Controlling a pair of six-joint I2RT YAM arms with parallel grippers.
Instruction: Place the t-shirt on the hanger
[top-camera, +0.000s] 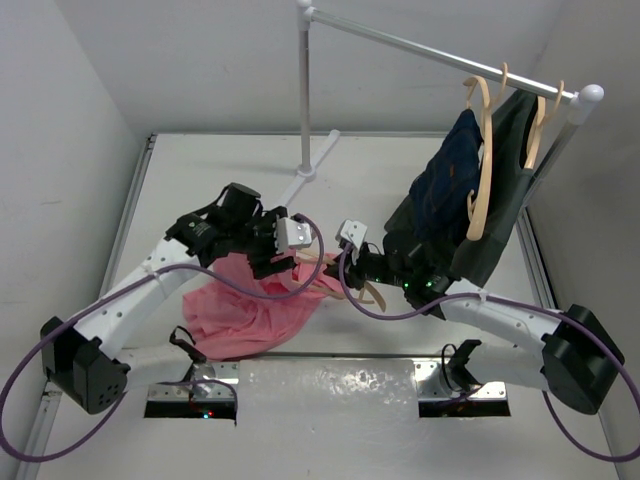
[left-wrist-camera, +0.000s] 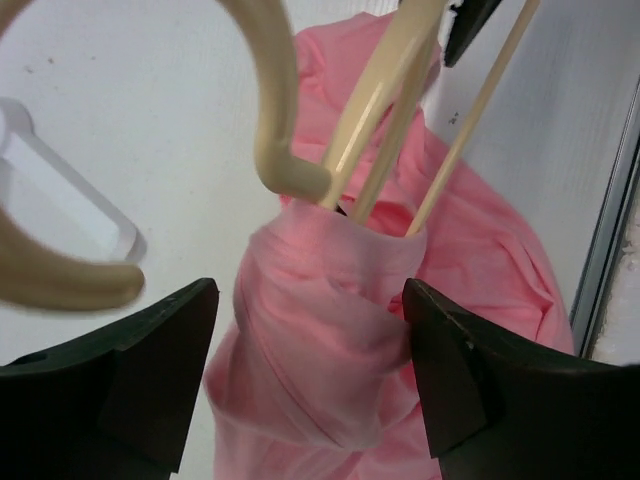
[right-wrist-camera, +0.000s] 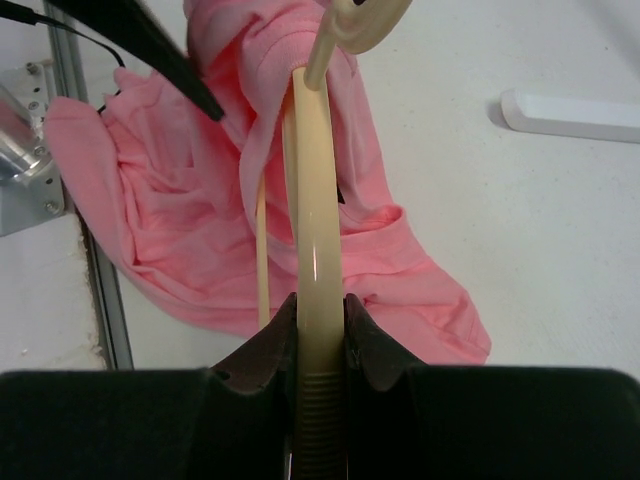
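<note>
- From above, we see the t-shirt (top-camera: 245, 315) crumpled on the table (top-camera: 200, 170), close to its near edge and left of the middle. The shirt's upper part is raised toward the two grippers that meet over it.
- The left gripper (top-camera: 290, 262) reaches in from the left and the right gripper (top-camera: 352, 268) from the right. Only bits of the hanger (top-camera: 372, 293) show between and below them.
- Toward the far right corner, a rack (top-camera: 420, 45) carries a navy garment (top-camera: 448, 185) and a black garment (top-camera: 500, 215), well apart from the work.
- In the left wrist view, the left fingers (left-wrist-camera: 150, 385) are spread wide with a bunch of pink cloth between them. The finger on the right of this view touches the cloth, and the other stands clear of it.
- The hanger's arms and thin bar run down into that bunch, while its hook (left-wrist-camera: 278, 120) curls out above.
- We judge the jaws stand open here so they can take a hold on the cloth and draw it further along the hanger.
- In the right wrist view, the right fingers (right-wrist-camera: 265, 355) are pressed together on one arm of the hanger, near its ribbed end.
- We judge this grip steadies the hanger clear of the table while the shirt is worked over it.
- The shirt wraps only the far part of the hanger, and the rest trails down onto the table, so we reckon the task is partly done.
</note>
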